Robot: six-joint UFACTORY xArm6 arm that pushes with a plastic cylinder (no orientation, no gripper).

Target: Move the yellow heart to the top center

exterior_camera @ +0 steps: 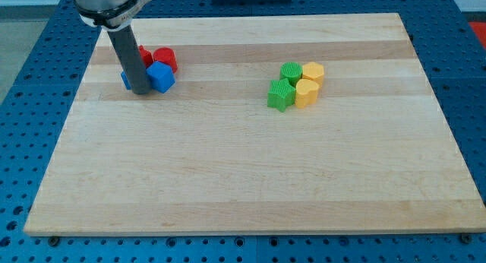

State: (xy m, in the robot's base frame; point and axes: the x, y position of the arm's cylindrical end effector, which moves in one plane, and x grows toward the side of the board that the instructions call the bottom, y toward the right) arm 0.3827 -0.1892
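Wooden board is seen on blue pegboard table, w/ two clusters of blocks. Rod is planted at view's upper left; my tip is set down touching the blue block, w/ a red block just behind and a second red and second blue partly hidden by the rod. No gripper is fitted, so nothing is clenched or grasped; only pushing contact is possible. Task's thing, the yellow heart, is found right of centre, packed tight against a yellow hexagon-ish block above it, a green star-like block at its left, and a second green block diagonal; shapes only partly made out. Tip is well apart from heart, so task is judged not yet begun. Because heart is hemmed in on top and left, approach from its lower right is judged needed, else neighbours get dragged along toward top centre.
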